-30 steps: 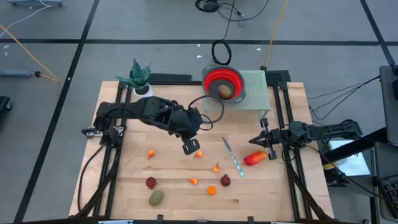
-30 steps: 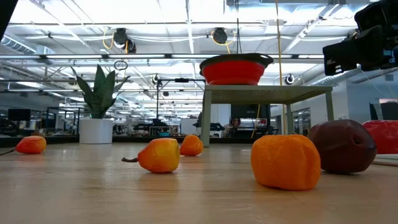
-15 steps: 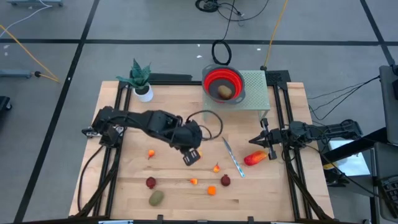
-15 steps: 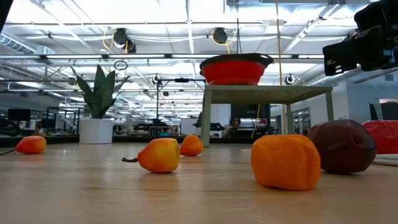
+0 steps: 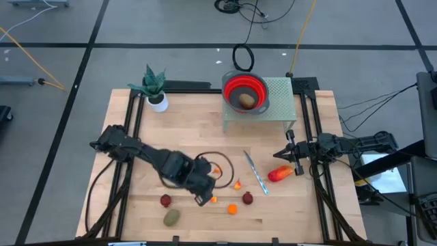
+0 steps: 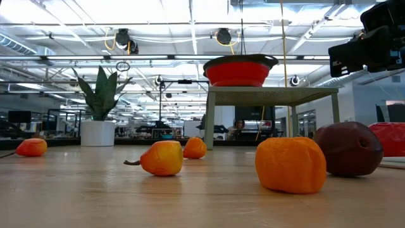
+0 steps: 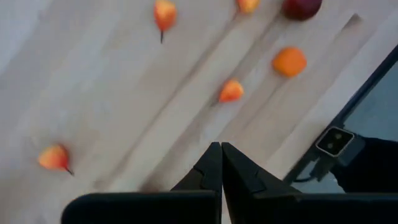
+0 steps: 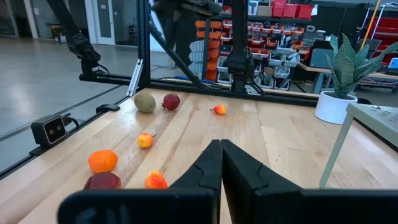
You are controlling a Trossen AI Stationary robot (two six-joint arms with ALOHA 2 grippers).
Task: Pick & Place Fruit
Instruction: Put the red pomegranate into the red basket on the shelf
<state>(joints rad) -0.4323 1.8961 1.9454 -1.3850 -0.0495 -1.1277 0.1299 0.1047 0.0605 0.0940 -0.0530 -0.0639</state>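
Fruit lies scattered on the wooden table: an olive-brown oval [image 5: 171, 217], two dark red balls [image 5: 165, 200] [image 5: 247, 198], an orange piece [image 5: 232, 209], tiny orange ones [image 5: 214, 199] [image 5: 237, 184], and a long red-orange piece [image 5: 280, 173]. Another olive-brown oval [image 5: 246, 100] sits in the red bowl [image 5: 232, 85]. My left gripper [image 5: 201, 199] hangs shut, pointing down, above the near middle, just left of a tiny orange piece [image 7: 231, 91]. My right gripper [image 5: 276, 156] waits shut at the right edge, level, above the red-orange piece.
A slim knife [image 5: 255, 172] lies between the fruit and the right gripper. The bowl stands on a raised green-grey stand [image 5: 280, 99] at the far edge. A potted plant [image 5: 154, 87] stands at the far left. Black rails [image 5: 130, 123] run along both sides.
My left gripper has swung from the table's middle toward the near edge and sunk lower, rolling about its own axis as it went. It has stayed shut. No fruit has moved.
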